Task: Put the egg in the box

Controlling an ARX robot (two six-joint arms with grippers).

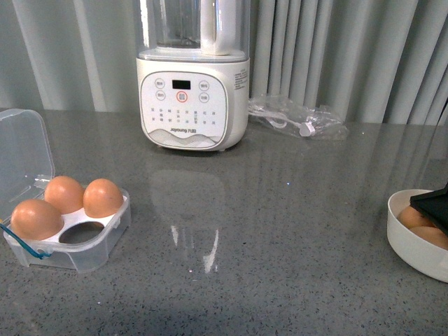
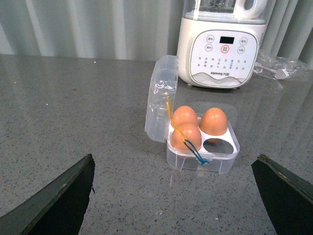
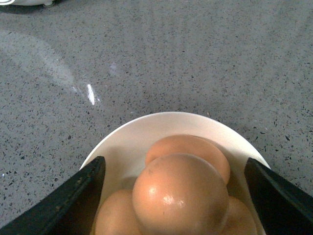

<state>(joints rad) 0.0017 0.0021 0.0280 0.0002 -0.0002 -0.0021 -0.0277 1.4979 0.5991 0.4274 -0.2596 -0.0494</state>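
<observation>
The clear box [image 1: 98, 252] stands open at the table's front left, lid [image 1: 24, 150] tipped back. It holds three eggs, and its front right cell [image 1: 80, 232] is empty. It also shows in the left wrist view [image 2: 222, 161], ahead of my open, empty left gripper [image 2: 173, 196]. Several orange-brown eggs lie in a white bowl [image 1: 413, 255] at the right edge. My right gripper [image 3: 181, 205] is open above the bowl [image 3: 132, 132], its fingers [image 3: 88, 196] on either side of the top egg [image 3: 180, 193], not touching it.
A white blender [image 1: 192, 77] stands at the back centre. A clear plastic bag with a cable [image 1: 297, 119] lies to its right. Grey curtains hang behind. The table [image 1: 280, 231] between box and bowl is grey speckled stone.
</observation>
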